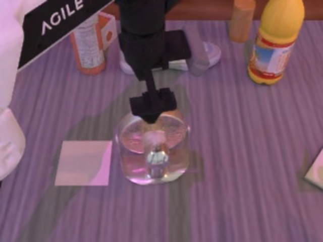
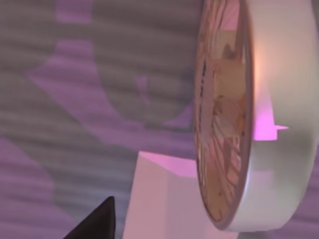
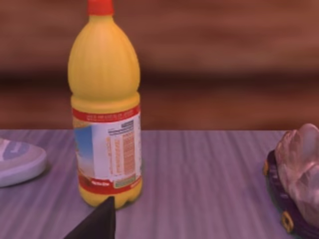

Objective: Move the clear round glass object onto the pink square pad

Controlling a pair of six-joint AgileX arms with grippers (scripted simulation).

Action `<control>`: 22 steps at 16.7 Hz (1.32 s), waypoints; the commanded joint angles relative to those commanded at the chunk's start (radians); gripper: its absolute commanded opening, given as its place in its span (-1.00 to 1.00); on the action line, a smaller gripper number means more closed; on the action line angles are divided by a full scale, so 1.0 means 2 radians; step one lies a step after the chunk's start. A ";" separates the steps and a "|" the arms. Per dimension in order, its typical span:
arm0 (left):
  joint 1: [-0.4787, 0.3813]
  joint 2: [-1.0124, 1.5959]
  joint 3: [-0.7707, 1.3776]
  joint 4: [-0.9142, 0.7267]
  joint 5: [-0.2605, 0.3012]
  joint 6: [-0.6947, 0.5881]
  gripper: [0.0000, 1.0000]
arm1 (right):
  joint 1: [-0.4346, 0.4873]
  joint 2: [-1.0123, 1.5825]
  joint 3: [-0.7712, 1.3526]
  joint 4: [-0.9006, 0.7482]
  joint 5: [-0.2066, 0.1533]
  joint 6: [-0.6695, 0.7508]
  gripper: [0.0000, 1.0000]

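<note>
From above, the left gripper [image 1: 153,112] covers the far rim of the clear round glass object [image 1: 153,147], so I cannot tell how its jaws stand or whether they touch the glass. The glass sits mid-table at the gripper's six o'clock, the pink square pad [image 1: 84,163] just beside it at nine o'clock. The right arm is out of the top view, its wrist camera facing the yellow juice bottle [image 3: 105,112].

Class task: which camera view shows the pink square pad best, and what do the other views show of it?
The top view: the whole pink square pad lies flat, left of the glass object. The left wrist view shows only a corner; the right wrist view, nothing.
</note>
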 joint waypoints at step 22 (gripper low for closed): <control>-0.001 -0.015 -0.122 0.106 0.000 0.001 -0.51 | 0.000 0.000 0.000 0.000 0.000 0.000 1.00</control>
